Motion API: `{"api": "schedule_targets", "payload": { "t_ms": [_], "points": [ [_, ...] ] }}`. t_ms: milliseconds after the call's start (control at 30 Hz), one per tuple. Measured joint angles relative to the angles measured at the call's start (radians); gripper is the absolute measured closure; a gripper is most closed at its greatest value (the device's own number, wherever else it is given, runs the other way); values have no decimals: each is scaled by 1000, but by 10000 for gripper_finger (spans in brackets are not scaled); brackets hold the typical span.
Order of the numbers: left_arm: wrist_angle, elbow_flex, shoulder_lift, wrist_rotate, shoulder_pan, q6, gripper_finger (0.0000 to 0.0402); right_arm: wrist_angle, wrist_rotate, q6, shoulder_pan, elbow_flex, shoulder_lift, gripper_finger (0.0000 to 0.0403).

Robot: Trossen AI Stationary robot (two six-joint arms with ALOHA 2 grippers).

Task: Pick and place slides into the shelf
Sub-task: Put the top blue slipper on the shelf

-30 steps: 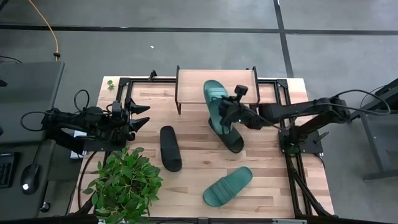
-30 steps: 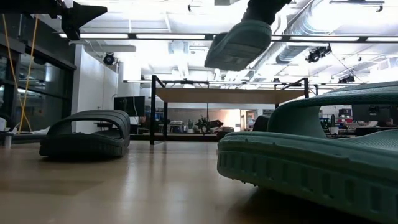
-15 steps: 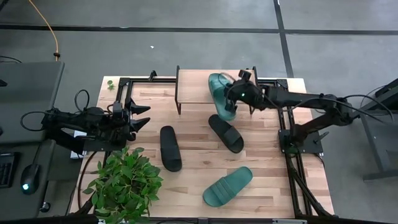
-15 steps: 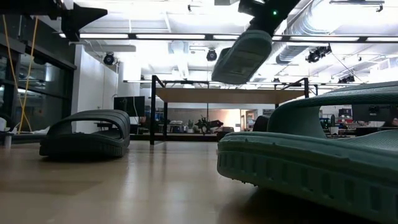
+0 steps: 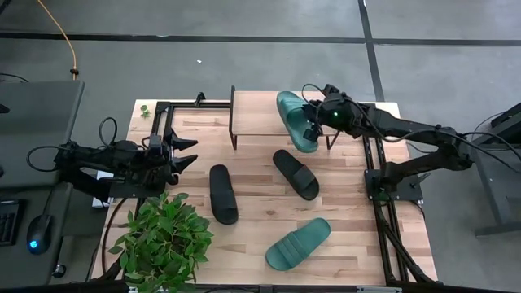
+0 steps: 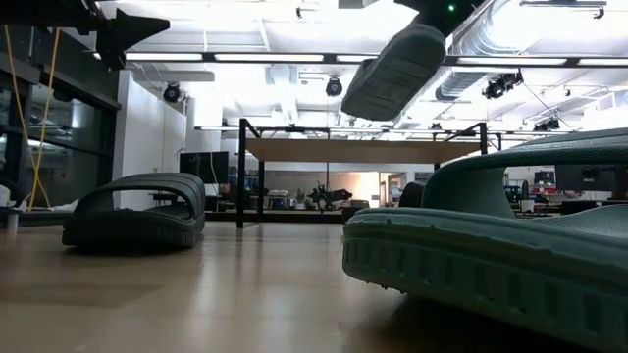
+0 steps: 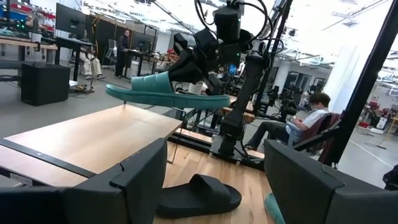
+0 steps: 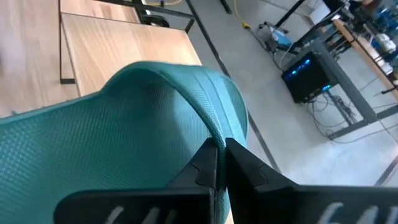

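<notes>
My right gripper (image 5: 313, 124) is shut on a teal slide (image 5: 295, 120) and carries it in the air over the right end of the shelf (image 5: 254, 112), a light plank on thin black legs. The low view shows that slide (image 6: 397, 71) tilted high above the shelf (image 6: 363, 150). Two black slides (image 5: 223, 194) (image 5: 295, 173) and a second teal slide (image 5: 298, 242) lie sole-down on the table. My left gripper (image 5: 191, 152) waits open at the table's left side. My right gripper pinches the teal slide's strap at its side edge (image 8: 214, 134) between its two fingers (image 8: 239, 163). The fingers come from the table's right, slanting down. The slide (image 7: 168, 93) is lifted clear, sole down and tilted.
A potted plant (image 5: 163, 240) stands at the table's near left corner. Black frame rails (image 5: 378, 175) run along the table's sides. Bare tabletop (image 5: 252, 187) lies between the black slides. People (image 7: 305, 121) sit in the room beyond the table.
My right gripper has carried the teal slide toward the table's far edge and a little to the right, from above the black slide to over the shelf's right end. The slide has risen slightly and turned. The gripper has stayed shut on it.
</notes>
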Motion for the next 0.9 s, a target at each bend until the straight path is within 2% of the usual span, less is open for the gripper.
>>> {"api": "schedule_targets", "payload": {
  "t_ms": [200,333,533,900],
  "points": [
    [-17,0,0,0,0,-3,151,184,6,-39,-6,-209,-112,403],
    [-16,0,0,-28,0,-1,151,218,135,-70,-5,-284,-181,403],
    [1,0,0,-59,0,0,151,284,243,-163,-17,-351,-203,403],
    [10,0,0,-59,0,2,151,317,180,-209,-110,-367,-201,403]
  ]
}}
